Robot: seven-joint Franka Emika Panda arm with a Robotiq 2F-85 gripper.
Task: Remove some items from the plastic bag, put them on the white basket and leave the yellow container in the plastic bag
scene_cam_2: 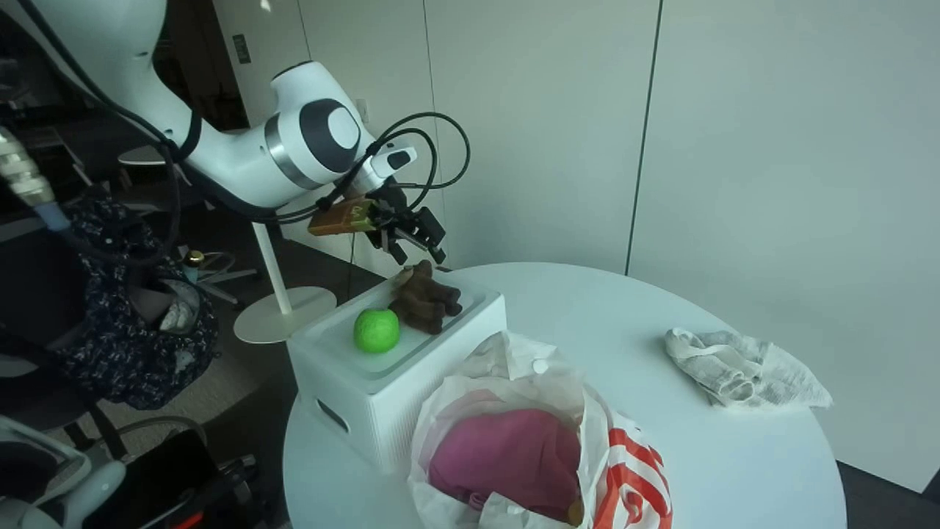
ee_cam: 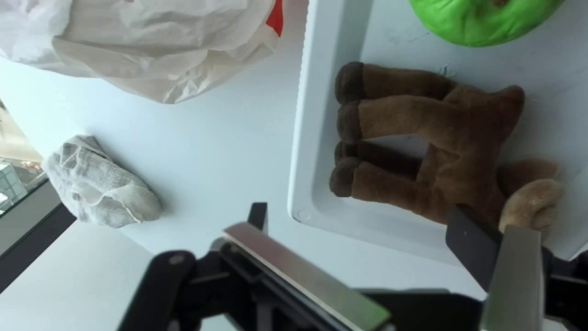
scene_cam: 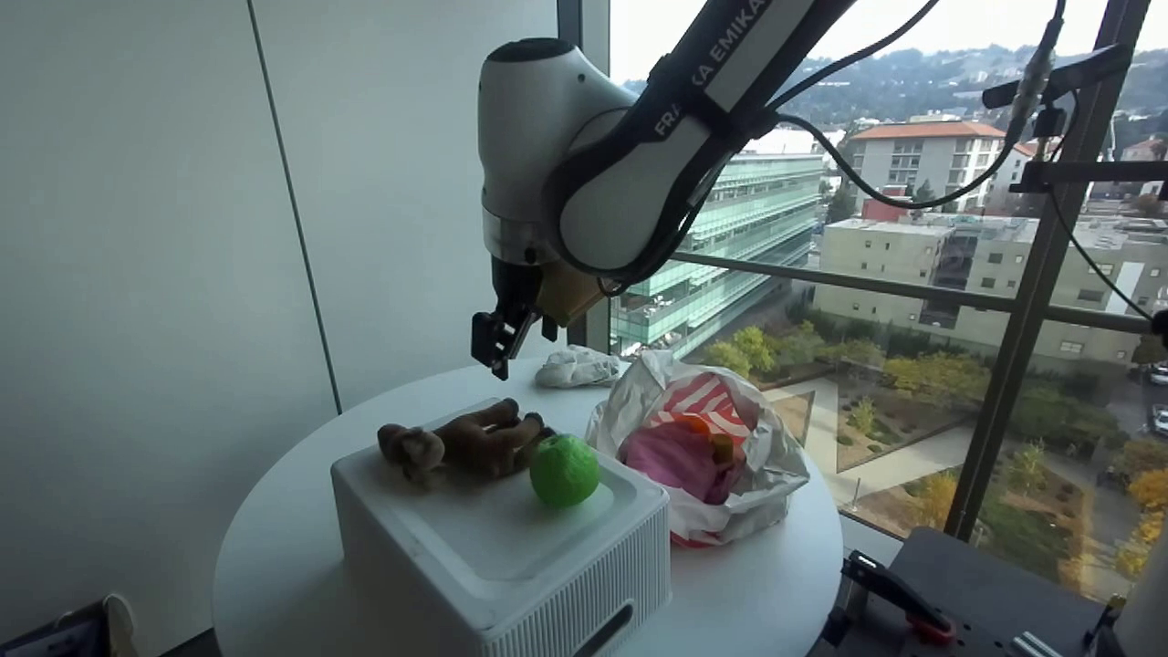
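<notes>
Furthest left in an exterior view, a pale wall (scene_cam: 164, 274) rises behind the white basket (scene_cam: 493, 538), which has ribbed sides and a handle slot and stands on a round white table (scene_cam: 274, 529). On the basket's recessed top, toward its left, a brown four-legged plush animal (scene_cam: 484, 443) lies on its side; in the wrist view its darker feet point to the basket's rim. The black gripper (scene_cam: 525, 349) hangs above the basket's far edge, clear of the plush animal, its two fingers (ee_cam: 473, 248) spread well apart and holding nothing. Nearer the basket's right edge, on the same top, sits a green apple-shaped toy (scene_cam: 565, 471); the wrist view shows a gap between it and the plush animal. Beyond the basket, on the table and well apart from it, lies a crumpled whitish cloth (scene_cam: 578, 367). The Franka arm (scene_cam: 630, 192) slants down from the upper right, high over the basket's far side. Just right of the basket stands the plastic bag (scene_cam: 771, 461), white with red stripes, its mouth gaping; whether the two touch is hard to tell. Inside it show a magenta cloth (scene_cam: 671, 461), a small orange thing (scene_cam: 695, 423) and a yellow-brown piece (scene_cam: 722, 447), of which too little shows to say whether it is the yellow container. Furthest right, beyond the basket and bag, a large window (scene_cam: 912, 290) gives onto buildings (scene_cam: 867, 265) and trees (scene_cam: 753, 347).
</notes>
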